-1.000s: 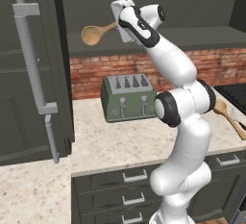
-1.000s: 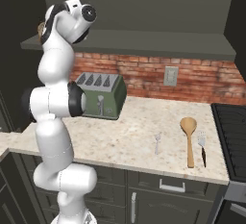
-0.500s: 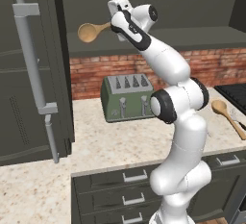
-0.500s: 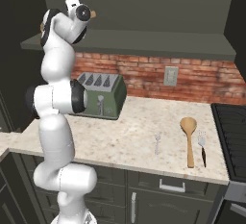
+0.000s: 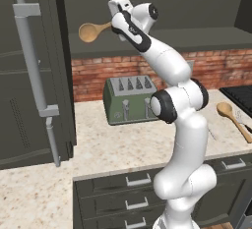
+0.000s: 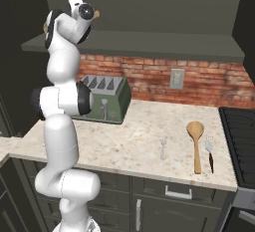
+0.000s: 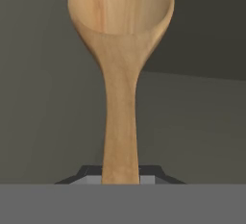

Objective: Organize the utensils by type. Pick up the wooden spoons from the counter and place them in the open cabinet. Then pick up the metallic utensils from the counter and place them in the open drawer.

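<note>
My gripper [image 5: 114,25] is shut on the handle of one wooden spoon [image 5: 89,31], held level high up in front of the open cabinet [image 5: 206,39], its bowl pointing left. In the hand view that spoon [image 7: 120,69] runs straight out from the gripper [image 7: 121,177], with the shelf's dark surface behind it. The other wooden spoon [image 6: 195,144] lies on the counter [image 6: 124,141] at the right; it is also in the left base view [image 5: 231,115]. Beside it lie a fork with a dark handle [image 6: 209,152] and a small silver fork [image 6: 163,148]. The drawer is out of view.
A green toaster [image 5: 130,100] stands on the counter under the raised hand. The cabinet door [image 5: 29,75] with its long bar handle hangs open at the left. A black stovetop [image 6: 241,131] borders the counter on the right. Shut drawers [image 5: 133,193] line the front.
The hand has carried the spoon slightly left and up, closer to the cabinet opening. The utensils on the counter have not moved.
</note>
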Tool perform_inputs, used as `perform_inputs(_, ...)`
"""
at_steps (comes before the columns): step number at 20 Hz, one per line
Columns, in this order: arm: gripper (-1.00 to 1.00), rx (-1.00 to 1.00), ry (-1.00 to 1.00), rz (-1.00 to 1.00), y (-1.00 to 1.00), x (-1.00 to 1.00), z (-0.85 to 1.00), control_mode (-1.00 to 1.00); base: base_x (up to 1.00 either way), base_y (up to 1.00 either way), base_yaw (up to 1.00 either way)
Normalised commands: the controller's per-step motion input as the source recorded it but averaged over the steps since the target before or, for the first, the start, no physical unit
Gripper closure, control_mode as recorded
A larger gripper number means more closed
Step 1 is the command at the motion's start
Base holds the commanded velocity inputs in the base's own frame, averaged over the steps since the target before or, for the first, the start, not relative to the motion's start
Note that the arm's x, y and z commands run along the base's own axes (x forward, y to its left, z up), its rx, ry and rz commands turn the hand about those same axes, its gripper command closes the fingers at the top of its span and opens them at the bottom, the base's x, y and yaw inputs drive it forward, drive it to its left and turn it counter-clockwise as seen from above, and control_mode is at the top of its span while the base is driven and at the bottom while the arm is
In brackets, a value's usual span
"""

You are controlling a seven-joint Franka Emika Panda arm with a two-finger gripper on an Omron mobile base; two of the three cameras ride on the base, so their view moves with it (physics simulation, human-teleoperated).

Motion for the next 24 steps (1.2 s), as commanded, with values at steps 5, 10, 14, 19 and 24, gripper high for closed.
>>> perform_inputs(5, 1.0, -0.04, 0.0, 0.0, 0.03, 0.15, -0.38, -1.0, 0.0, 0.0, 0.0)
perform_inputs(10, 1.0, -0.03, 0.0, 0.0, 0.0, 0.15, -0.39, -1.0, 0.0, 0.0, 0.0)
perform_inputs(14, 1.0, -0.02, 0.0, 0.0, 0.0, 0.14, -0.38, -1.0, 0.0, 0.0, 0.0)
perform_inputs(19, 1.0, -0.01, 0.0, -0.02, 0.01, 0.23, -0.33, -1.0, 0.0, 0.0, 0.0)
perform_inputs(24, -1.0, 0.0, 0.01, -0.03, 0.03, 0.24, -0.33, -1.0, 0.0, 0.0, 0.0)
